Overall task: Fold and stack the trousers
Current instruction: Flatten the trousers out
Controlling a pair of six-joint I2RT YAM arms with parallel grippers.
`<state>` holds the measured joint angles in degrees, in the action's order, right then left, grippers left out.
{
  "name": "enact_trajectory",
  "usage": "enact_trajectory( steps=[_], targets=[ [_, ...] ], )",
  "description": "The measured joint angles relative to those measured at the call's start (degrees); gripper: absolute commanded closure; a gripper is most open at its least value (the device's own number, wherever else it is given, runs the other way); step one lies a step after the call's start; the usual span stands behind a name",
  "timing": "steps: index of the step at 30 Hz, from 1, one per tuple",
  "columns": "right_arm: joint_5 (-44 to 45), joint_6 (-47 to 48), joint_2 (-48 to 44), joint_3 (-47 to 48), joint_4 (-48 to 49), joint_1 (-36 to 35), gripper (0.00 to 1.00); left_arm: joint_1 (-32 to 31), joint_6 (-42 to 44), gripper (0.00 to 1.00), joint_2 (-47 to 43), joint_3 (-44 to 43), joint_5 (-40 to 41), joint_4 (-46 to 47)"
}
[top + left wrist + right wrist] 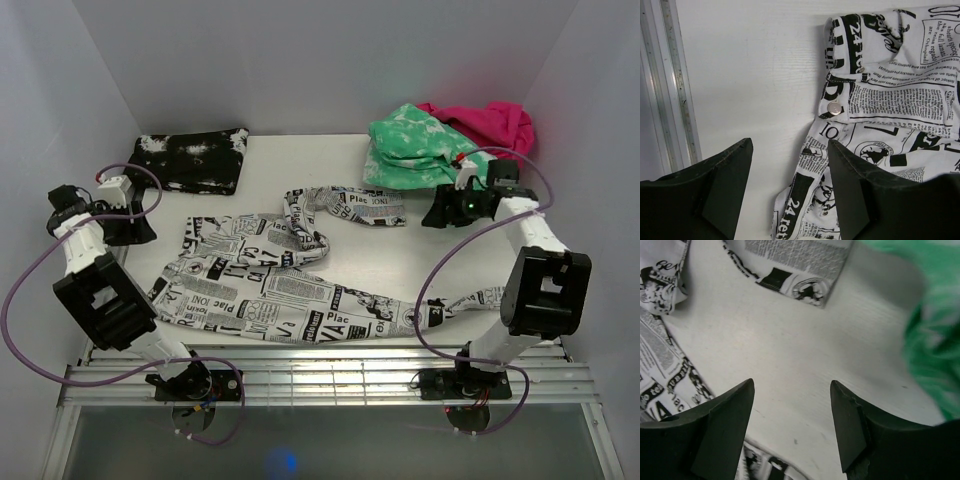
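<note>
White newspaper-print cloth trousers (pixel 280 285) lay sprawled unfolded across the white surface (pixel 300 165) — waistband at the left, legs trailing right. Both the left tool (pixel 790 147) and the right tool (pixel 791 387) stood released — grasping nothing.

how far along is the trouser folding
Done: only the black speckled garment lies folded at back left. In hand: nothing; left gripper and right gripper hang open, empty. To do: the trousers lie sprawled unfolded, so folding and stacking remain.
</note>
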<state>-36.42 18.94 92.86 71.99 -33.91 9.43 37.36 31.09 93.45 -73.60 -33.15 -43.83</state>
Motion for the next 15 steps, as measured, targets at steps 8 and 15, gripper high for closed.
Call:
enact_trajectory(
  steps=[8,15],
  targets=[
    [9.14,-26.88,1.64,-10.01,23.19,-14.08,0.39,-0.37,-3.1,0.28,-0.04,1.68,-1.05,1.42],
    [18.69,-25.83,14.73,-2.71,29.4,-13.53,0.34,-0.37,-4.13,0.28,-0.02,1.88,-1.03,1.7]
  ],
)
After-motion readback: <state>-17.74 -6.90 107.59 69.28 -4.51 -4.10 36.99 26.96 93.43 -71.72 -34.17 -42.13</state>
